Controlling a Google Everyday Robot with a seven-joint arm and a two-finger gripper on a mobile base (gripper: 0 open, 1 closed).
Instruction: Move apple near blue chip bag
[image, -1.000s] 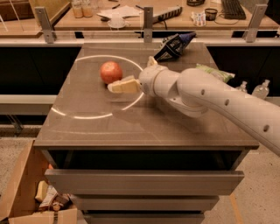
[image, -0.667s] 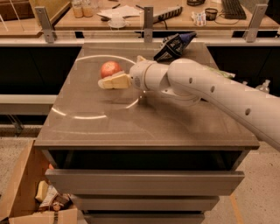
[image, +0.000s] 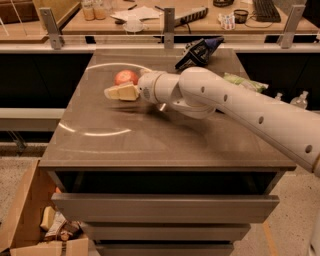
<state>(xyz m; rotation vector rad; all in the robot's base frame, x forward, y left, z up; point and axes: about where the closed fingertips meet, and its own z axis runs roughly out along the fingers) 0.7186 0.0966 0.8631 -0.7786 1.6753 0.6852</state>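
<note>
the round, smooth-skinned orange-red apple (image: 126, 76) sits on the far left part of the brown wooden table (image: 150, 145), and the cream-coloured gripper (image: 120, 92) lies low over the tabletop just in front of it, on the near side, so close that the two seem to touch or nearly so. whether the gripper is released or clenched cannot be told from this angle, and nothing shows the fruit lifted off the surface. the thick white robot arm (image: 240, 105) reaches in from the right and stretches across the table, probably because a low, sideways approach lets the tool come level with a small round fruit that would roll away if nudged from above. the dark navy, wrinkled-foil blue chip bag (image: 199, 52) rests at the far edge, right of the fruit and well apart from it, so the carry has still to be made. a green and white snack bag (image: 245, 81) lies behind the arm on the right; the path to the goal should stay clear of it.
</note>
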